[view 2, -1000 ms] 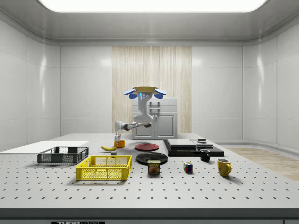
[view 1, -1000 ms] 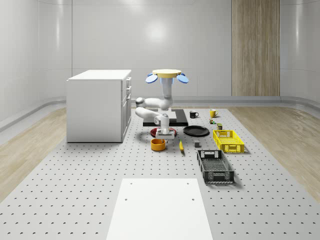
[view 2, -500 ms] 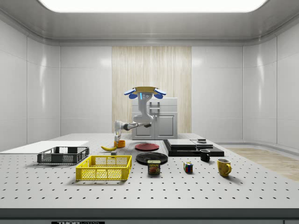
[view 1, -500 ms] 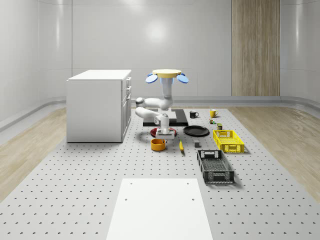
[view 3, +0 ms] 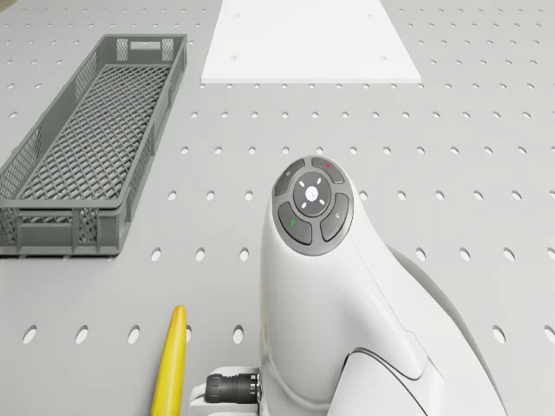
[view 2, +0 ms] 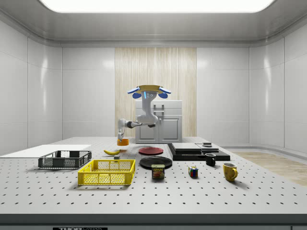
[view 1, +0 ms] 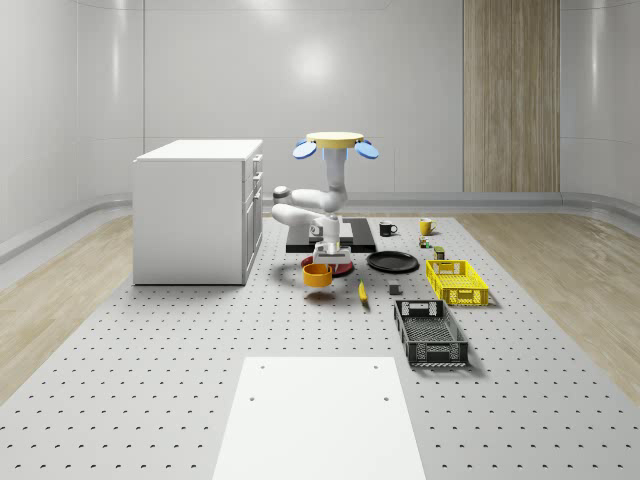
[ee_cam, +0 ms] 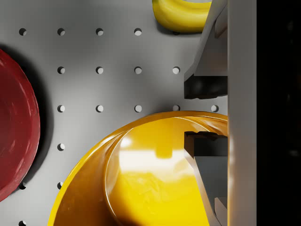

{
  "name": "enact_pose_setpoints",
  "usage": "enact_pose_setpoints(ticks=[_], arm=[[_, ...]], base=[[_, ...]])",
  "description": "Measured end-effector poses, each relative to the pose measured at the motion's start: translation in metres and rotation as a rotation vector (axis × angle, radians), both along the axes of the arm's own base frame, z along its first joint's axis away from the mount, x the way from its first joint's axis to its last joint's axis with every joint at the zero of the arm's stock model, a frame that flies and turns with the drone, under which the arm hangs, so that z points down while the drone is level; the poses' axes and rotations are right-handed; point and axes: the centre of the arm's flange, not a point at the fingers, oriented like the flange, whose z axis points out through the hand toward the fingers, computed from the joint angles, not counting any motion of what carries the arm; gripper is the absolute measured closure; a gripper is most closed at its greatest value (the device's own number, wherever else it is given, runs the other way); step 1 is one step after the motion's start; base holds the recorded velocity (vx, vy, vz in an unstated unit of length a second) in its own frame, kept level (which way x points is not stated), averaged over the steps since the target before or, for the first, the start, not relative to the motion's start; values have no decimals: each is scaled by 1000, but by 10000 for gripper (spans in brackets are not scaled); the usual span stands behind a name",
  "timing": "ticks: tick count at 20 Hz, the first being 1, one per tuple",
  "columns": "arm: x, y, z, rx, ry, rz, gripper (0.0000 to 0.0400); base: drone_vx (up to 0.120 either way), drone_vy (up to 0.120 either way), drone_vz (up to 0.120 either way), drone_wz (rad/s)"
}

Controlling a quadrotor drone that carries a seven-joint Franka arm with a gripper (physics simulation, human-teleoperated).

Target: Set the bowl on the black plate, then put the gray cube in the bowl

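Two fingers of the gripper (ee_cam: 203, 115) pinch the rim of the orange bowl (view 1: 318, 274), one pad (ee_cam: 206, 87) outside the wall and the other inside. In the whole-scene view the bowl hangs clear of the table (view 1: 200, 350), just in front of the red plate (view 1: 338, 264), while the drone (view 1: 335, 144) hovers above the arm.

My judgement is that the first step is in hand: the bowl is gripped and raised, but not yet carried. The black plate (view 1: 392, 262) lies near, toward the whole-scene view's right, beyond the red plate. The next move calls for carrying the bowl level across to it, passing near the red plate, then lowering it onto the middle of the black plate before letting go. The gray cube (view 1: 395, 290) sits untouched on the table between the black plate and the gray crate (view 1: 430, 333).
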Motion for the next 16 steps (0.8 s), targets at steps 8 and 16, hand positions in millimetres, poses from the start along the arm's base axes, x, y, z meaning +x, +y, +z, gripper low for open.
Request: enact_pose_setpoints(ticks=[8, 16], arm=[[0, 0, -6, 0, 0, 0, 300], [0, 0, -7, 0, 0, 0, 300]], base=[[-120, 120, 80, 0], [-120, 120, 0, 0]])
